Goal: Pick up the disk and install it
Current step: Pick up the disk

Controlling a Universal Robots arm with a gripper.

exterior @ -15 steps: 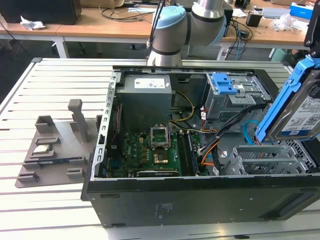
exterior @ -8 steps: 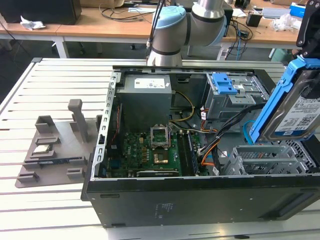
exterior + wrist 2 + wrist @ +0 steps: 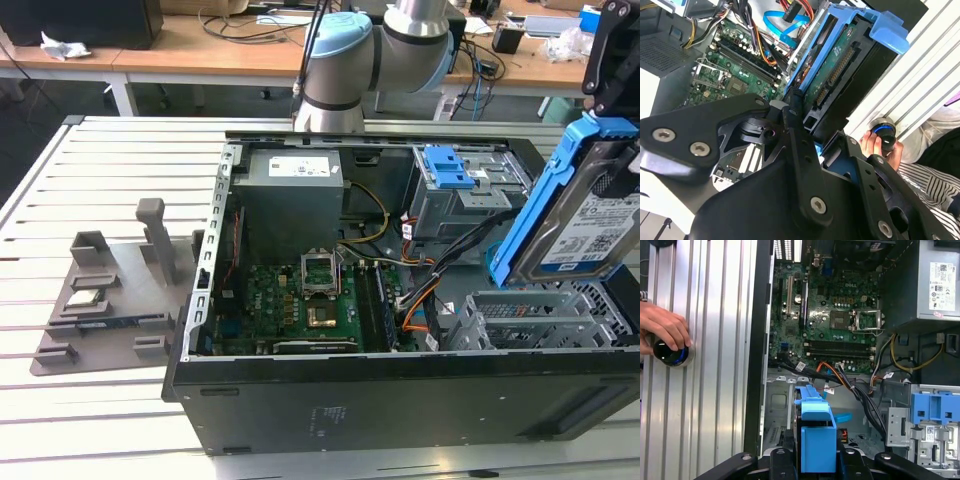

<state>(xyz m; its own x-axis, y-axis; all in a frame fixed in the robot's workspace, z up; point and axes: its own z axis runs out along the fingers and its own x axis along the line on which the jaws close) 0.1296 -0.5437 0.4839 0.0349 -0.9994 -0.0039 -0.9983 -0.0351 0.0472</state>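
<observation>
One disk (image 3: 590, 225) (tilted) in tool (image 3: 817, 460)

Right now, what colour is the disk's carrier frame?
Blue, clearest on the disk in the exterior view.

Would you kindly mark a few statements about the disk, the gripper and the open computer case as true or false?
1. The gripper holds the disk up, above the open computer case. True.
2. The disk lies flat on the slatted table. False: it is tilted steeply in the air at the exterior view's right.
3. The disk has a blue carrier frame along its edges. True.
4. The processor socket on the motherboard is covered by a heatsink. False: it is bare.
5. A person's hand rests on a round blue-ringed knob on the table. True.
6. The power-supply box sits outside the case. False: it is inside.
</observation>
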